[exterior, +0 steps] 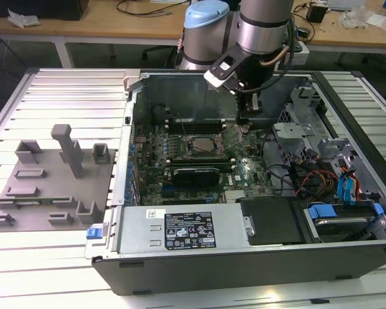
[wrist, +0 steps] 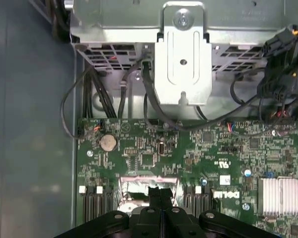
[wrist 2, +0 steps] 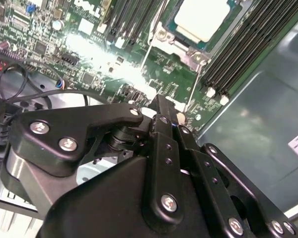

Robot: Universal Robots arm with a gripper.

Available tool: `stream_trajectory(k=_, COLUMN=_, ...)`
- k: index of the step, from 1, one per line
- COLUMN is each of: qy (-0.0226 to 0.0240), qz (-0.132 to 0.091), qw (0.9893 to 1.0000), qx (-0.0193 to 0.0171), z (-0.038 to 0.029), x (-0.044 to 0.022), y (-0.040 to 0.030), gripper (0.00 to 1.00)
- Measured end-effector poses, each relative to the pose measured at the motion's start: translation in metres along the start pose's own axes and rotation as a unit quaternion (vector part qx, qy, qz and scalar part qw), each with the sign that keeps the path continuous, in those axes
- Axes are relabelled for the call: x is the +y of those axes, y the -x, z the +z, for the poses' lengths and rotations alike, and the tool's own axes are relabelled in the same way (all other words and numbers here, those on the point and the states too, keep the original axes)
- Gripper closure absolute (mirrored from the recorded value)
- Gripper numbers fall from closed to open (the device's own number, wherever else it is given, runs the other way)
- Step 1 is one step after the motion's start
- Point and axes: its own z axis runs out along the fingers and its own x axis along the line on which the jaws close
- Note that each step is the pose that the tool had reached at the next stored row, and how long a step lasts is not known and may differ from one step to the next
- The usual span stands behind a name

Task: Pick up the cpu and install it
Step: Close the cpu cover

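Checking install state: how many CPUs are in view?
1. The cpu sits in the motherboard socket between the memory slots, in the second wrist view. Others may be hidden behind the arm.

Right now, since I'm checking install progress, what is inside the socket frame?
The cpu lies in the socket frame, silvery lid up. Whatever is under it is covered.

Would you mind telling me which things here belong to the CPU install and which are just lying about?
Job in hand: cpu, socket, end effector.
Lying about: grey blocks, coin battery, heatsink.
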Motion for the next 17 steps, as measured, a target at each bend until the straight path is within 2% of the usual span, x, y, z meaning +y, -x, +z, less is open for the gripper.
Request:
stream_trajectory(k=3, qy=-0.0002, qz=0.0, qw=1.0, qx=0.0001, z=0.0011, x=0.008, y=0.0007, gripper=0.89)
stream_trajectory(k=4, qy=-0.0004, qz=0.0, qw=1.0, qx=0.0, z=0.0036, x=0.0105, y=0.0008, gripper=0.89)
stream_trajectory(k=7, qy=-0.0004, qz=0.0, qw=1.0, qx=0.0, z=0.0085, x=0.0127, y=0.001, gripper=0.89)
stream_trajectory(k=13, qy=-0.0008, qz=0.0, qw=1.0, qx=0.0, z=0.0091, x=0.0142, y=0.0011, gripper=0.89)
stream_trajectory(k=17, qy=-0.0028, qz=0.0, qw=1.0, qx=0.0001, z=0.01, x=0.0189, y=0.0011, gripper=0.89)
